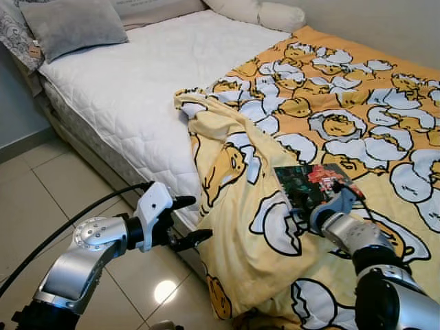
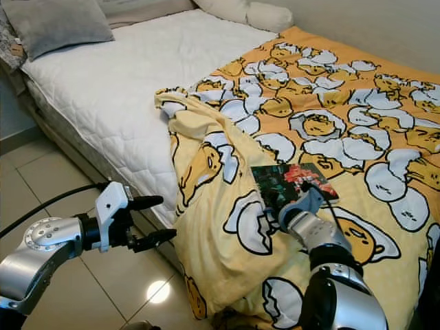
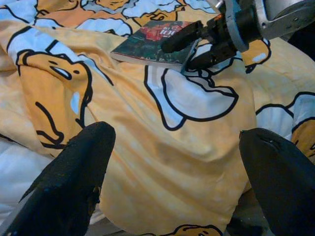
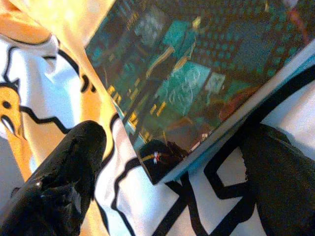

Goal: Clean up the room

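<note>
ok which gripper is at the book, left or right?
The right gripper, open around the book's near corner on the yellow blanket. The left gripper hangs open over the floor beside the bed.

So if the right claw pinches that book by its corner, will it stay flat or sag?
The book looks thin and soft-covered, so it may droop from a corner grip. Its cover looks glossy, possibly slippery. It lies on a soft, rumpled blanket, so pressing may sink it. The right claw straddles its corner, open.

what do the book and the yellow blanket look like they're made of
Book: likely paper with a glossy printed cover; it reflects light in the right wrist view, with a pale page edge. Yellow blanket: soft matte printed fabric, folding and draping over the bed edge.
</note>
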Robot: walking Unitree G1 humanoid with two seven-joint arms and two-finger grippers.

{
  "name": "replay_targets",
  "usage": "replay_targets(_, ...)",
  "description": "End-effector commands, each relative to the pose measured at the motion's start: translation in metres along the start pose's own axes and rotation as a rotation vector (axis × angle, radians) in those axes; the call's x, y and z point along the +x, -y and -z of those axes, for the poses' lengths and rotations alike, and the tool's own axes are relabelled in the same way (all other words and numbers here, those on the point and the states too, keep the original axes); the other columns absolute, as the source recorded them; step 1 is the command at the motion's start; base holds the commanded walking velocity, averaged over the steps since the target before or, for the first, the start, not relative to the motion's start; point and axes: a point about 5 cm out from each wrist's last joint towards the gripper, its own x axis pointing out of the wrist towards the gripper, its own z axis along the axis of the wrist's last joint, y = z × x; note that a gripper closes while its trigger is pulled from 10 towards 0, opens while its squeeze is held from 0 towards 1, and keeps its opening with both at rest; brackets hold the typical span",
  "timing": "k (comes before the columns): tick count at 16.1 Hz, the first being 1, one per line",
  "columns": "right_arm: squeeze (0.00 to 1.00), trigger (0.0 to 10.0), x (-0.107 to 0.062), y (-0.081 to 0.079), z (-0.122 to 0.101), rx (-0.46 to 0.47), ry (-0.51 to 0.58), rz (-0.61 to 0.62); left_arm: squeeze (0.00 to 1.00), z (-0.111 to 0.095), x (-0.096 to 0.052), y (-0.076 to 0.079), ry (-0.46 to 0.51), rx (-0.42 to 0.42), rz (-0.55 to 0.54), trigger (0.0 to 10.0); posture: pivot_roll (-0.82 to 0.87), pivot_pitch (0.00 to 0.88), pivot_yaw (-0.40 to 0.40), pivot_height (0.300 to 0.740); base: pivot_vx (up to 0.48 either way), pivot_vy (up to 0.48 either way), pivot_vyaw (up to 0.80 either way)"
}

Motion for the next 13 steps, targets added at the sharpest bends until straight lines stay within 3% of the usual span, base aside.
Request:
replay_targets(1,0.00,10.0,0.002,0.002,0.006,-0.009,-0.007,0.021,0.00,-0.001,0.000,-0.001,-0.015,0.008,0.012,10.0,-0.03,0.000,-0.030,0.740,0.000,0.000,0.00)
replay_targets(3,0.00,10.0,0.003,0.006,0.005,0.054,0.055,0.012,0.00,-0.002,0.000,-0.001,-0.019,0.008,0.017,10.0,-0.03,0.000,-0.018,0.740,0.000,0.000,0.00)
replay_targets(6,0.00,10.0,-0.001,0.007,-0.014,0.279,0.240,-0.081,0.00,-0.002,-0.001,-0.005,-0.023,0.008,0.006,10.0,-0.02,0.000,-0.007,0.740,0.000,0.000,0.00)
replay_targets(13,0.00,10.0,-0.006,-0.012,-0.040,0.262,0.341,-0.258,0.00,-0.004,0.001,-0.008,-0.025,0.008,0.015,10.0,-0.03,0.000,0.014,0.740,0.000,0.000,0.00)
